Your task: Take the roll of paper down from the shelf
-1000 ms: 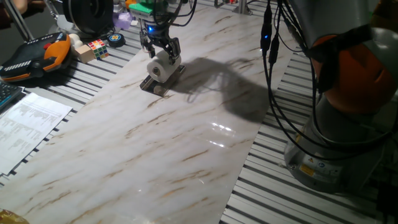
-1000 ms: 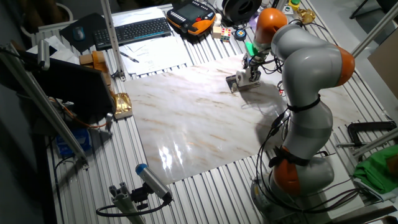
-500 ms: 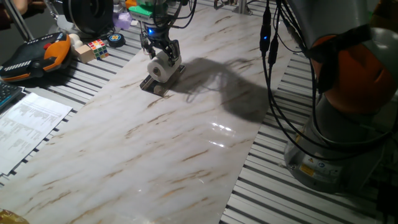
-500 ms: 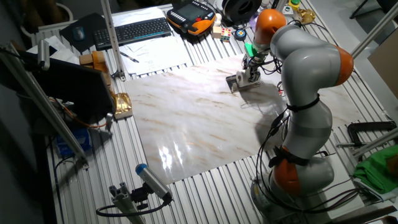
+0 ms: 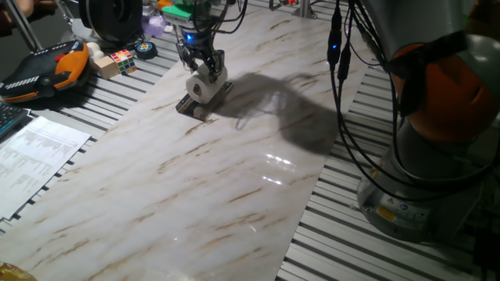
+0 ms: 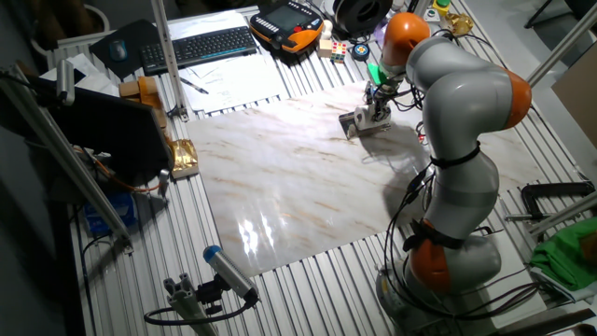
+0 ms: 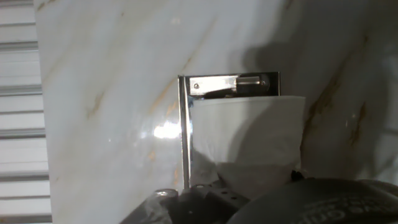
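The gripper (image 5: 201, 64) stands directly above the roll of paper (image 5: 206, 87) and is closing around its upper part. The roll lies sideways on the shelf (image 5: 197, 108), its core facing the tabletop's (image 5: 234, 179) near side.

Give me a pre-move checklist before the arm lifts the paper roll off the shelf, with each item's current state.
1. The gripper is on the roll of paper: ok, the fingers straddle its top in one fixed view.
2. Grip is firm: cannot tell, no view shows the finger contact clearly.
3. The roll sits above the shelf: ok, the hand view shows the roll covering most of the shelf.
4. The roll is free of the shelf frame: cannot tell, its underside is hidden.
5. The marble tabletop beside the shelf is free for a set-down: ok.
6. Clutter such as the puzzle cube stands apart from the roll: ok.
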Tool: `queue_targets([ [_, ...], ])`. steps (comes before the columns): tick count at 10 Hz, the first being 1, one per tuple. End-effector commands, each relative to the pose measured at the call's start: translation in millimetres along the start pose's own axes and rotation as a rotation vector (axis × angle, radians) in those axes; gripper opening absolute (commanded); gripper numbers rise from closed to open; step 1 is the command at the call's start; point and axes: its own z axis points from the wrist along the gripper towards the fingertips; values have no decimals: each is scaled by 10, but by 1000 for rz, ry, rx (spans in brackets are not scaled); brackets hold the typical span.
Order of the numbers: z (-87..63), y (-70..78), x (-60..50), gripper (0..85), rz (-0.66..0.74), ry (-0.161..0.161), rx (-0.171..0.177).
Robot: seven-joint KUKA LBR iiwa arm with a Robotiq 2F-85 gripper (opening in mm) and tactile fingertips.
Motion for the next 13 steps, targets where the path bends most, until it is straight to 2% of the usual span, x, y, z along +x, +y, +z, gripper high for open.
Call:
queue_targets([
  [1,-17,0,5,230,-5,-2,-2],
  [3,-56,-5,8,60,-11,-4,-2],
  [4,-79,-12,7,13,-13,-5,-5],
  [7,-132,-11,45,7,-4,-8,-7],
  [13,-161,16,240,7,22,-8,2],
])
